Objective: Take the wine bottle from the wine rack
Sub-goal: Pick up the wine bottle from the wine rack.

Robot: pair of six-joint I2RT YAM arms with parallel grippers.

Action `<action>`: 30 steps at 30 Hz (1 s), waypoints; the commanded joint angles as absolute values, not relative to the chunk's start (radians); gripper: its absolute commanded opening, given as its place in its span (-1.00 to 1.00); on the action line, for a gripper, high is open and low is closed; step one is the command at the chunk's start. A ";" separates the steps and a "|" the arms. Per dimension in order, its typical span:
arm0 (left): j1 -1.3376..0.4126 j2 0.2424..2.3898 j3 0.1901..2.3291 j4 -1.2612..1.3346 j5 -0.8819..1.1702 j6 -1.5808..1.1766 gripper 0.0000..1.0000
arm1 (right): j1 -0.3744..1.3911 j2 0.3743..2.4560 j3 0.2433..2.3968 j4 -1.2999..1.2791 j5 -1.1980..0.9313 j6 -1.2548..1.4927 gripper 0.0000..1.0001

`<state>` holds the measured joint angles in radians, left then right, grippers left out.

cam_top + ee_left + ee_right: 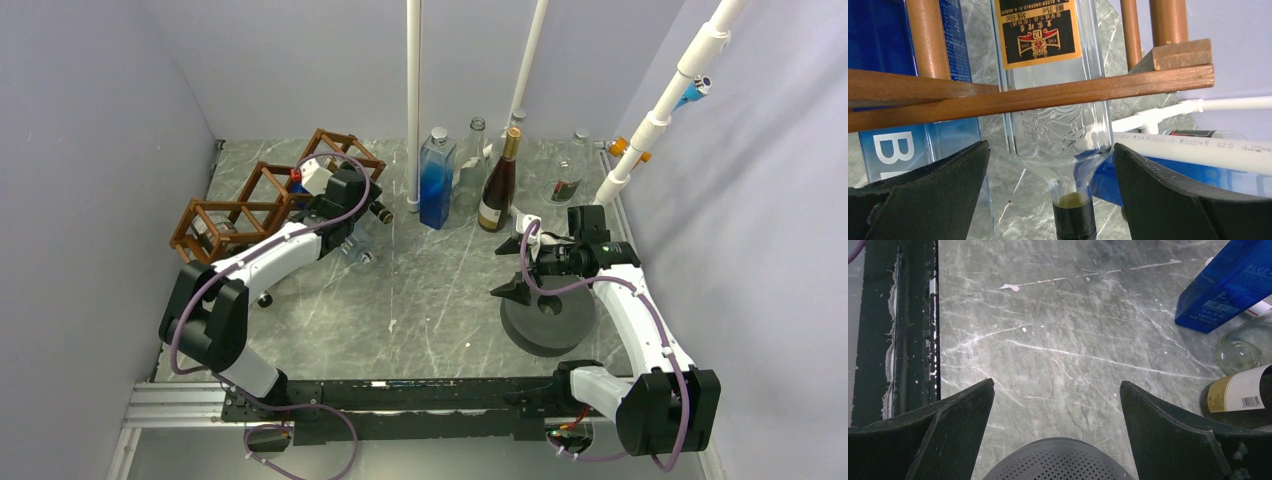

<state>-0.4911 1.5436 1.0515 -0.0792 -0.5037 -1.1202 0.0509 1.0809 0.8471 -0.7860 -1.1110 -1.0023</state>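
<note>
Left wrist view: the left claw (1050,150) gapes at full width and holds nothing, its black wedge-shaped fingers either side of the wine bottle's (1058,130) dark capped neck; clear embossed glass, orange-and-black label; it lies in the wine rack (1048,95) of smooth brown wooden sticks near the worktop's (1048,315) far left edge; the right claw (1057,390), equally wide, grips nothing above grey veined stone.

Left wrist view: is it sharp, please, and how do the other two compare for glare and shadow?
Left wrist: clear bottle and wine rack crisp, little glare; right wrist: marble tabletop sharp, evenly lit; top external: softer, only faint shadows.
</note>
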 commanded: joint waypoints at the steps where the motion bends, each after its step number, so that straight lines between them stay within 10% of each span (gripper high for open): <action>1: -0.486 1.560 1.089 0.006 -0.547 -1.153 0.99 | 0.046 1.083 0.871 -0.793 -1.154 -1.031 0.99; 30: -0.462 1.652 1.090 0.121 -0.572 -1.330 0.85 | 0.045 1.084 0.874 -0.805 -1.159 -1.040 0.99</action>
